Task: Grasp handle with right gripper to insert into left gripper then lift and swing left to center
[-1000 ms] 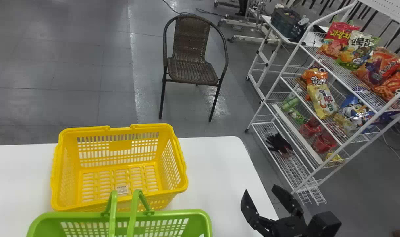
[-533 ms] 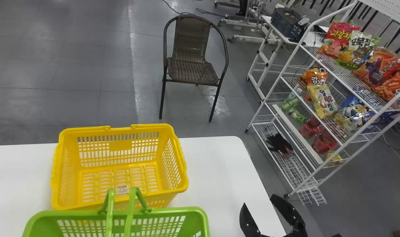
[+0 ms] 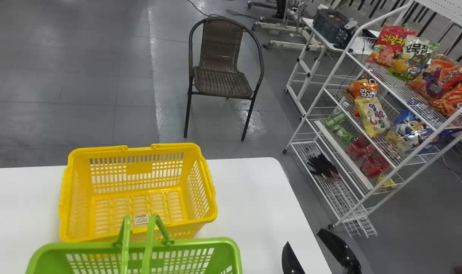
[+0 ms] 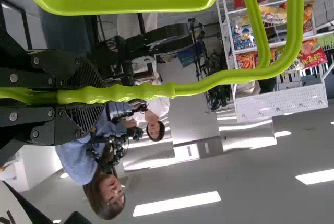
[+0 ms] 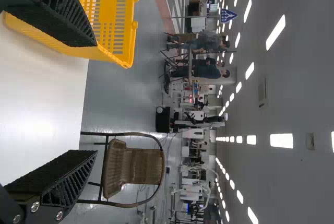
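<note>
I have my left gripper (image 4: pixel 90 97) clamped on the ribbed grip of a green handle (image 4: pixel 141 92), which runs out between its fingers and bends round toward the green basket (image 3: pixel 200 242). From the head, I see that basket at the bottom edge of my picture, on the near side of the yellow basket (image 3: pixel 97 150), with two handles standing up. My right gripper (image 3: pixel 305 237) is off to the right, near the desk's right edge, its fingers spread wide with nothing between them. The yellow basket sits on the white desk (image 3: pixel 250 190), and a woven chair (image 3: pixel 223 82) stands beyond.
</note>
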